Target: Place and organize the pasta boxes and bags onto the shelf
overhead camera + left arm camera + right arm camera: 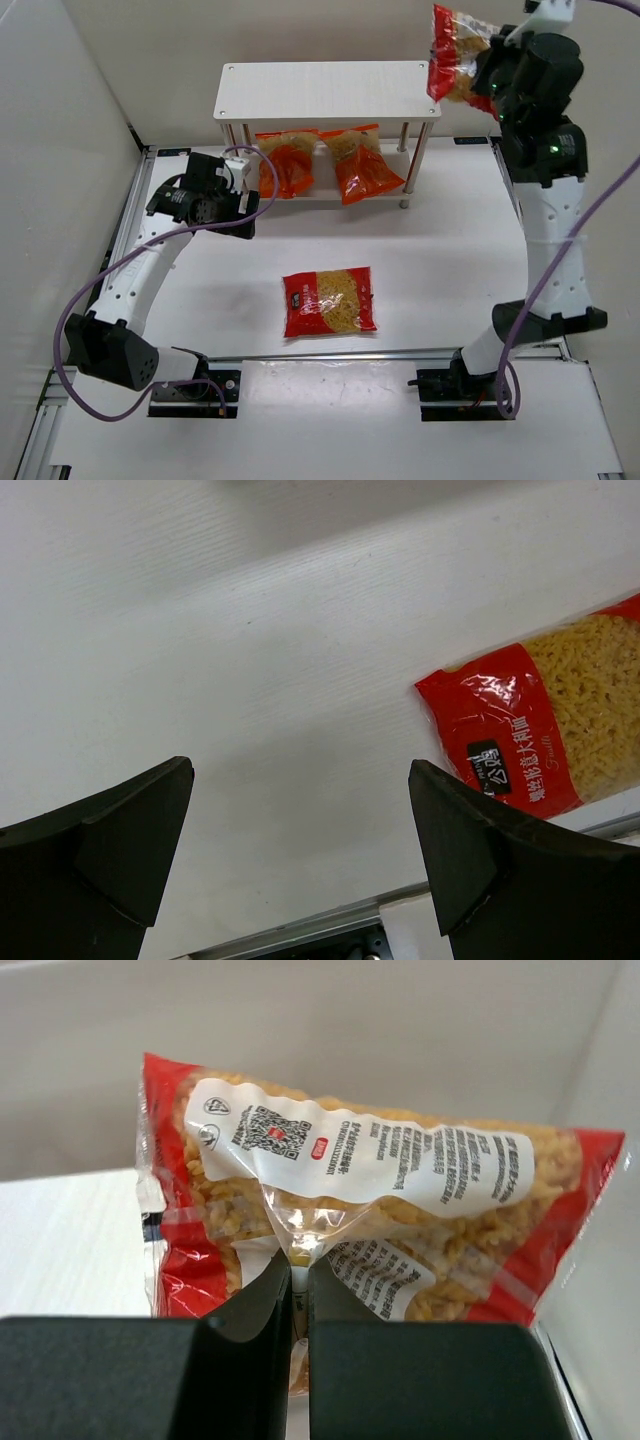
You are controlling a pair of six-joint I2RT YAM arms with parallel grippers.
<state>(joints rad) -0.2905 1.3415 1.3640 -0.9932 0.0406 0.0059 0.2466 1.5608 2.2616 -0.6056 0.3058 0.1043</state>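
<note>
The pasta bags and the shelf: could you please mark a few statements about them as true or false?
1. The left orange bag and the right orange bag sit on the lower tier of the shelf. True.
2. The right claw is open and empty. False: it is shut on the held red bag, high beside the shelf's right end.
3. The loose red bag lies flat on the table in front of the shelf. True.
4. The left claw grips a bag. False: it is open and holds nothing.
</note>
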